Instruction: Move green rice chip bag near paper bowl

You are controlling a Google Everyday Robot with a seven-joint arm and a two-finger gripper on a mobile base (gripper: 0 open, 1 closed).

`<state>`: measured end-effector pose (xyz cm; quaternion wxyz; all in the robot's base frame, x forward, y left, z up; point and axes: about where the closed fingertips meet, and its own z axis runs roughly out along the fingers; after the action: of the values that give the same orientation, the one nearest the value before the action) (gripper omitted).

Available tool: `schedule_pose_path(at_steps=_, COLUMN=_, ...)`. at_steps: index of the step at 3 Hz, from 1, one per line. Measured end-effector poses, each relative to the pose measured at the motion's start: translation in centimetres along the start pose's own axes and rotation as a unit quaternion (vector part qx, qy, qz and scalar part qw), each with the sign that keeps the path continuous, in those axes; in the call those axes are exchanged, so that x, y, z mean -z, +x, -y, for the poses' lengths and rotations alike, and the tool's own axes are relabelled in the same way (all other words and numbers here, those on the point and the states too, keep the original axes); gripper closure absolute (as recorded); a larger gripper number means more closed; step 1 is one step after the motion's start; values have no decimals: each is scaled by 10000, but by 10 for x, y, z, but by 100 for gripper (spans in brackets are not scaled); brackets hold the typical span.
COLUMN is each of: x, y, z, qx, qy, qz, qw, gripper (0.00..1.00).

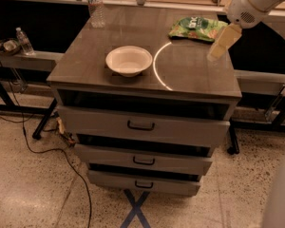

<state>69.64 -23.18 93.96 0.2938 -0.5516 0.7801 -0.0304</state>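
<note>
The green rice chip bag (195, 29) lies flat at the back right of the cabinet top (190, 75), shiny green with white lettering. The paper bowl (128, 60) sits upright and empty left of centre, towards the front. The two are well apart, the bag behind and to the right of the bowl. My gripper (223, 42) hangs from the white arm (251, 1) that comes in from the upper right. It is over the right side of the top, just right of and in front of the bag, and holds nothing that I can see.
A clear water bottle (96, 6) stands at the back left corner of the top. The cabinet has three drawers (141, 126) slightly pulled out. A small bottle (23, 41) stands on a low shelf at left. Cables (61, 151) and blue tape (137, 208) lie on the floor.
</note>
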Motion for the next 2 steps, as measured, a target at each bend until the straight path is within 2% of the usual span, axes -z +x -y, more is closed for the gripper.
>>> schedule_pose_path(at_steps=1, x=-22, y=-1, z=28, qx=-85, qy=135, qz=144, qw=9998, gripper=0)
schedule_pose_path(at_steps=2, x=-25, y=-3, z=28, qx=-123, qy=134, qz=181, qw=9997, gripper=0)
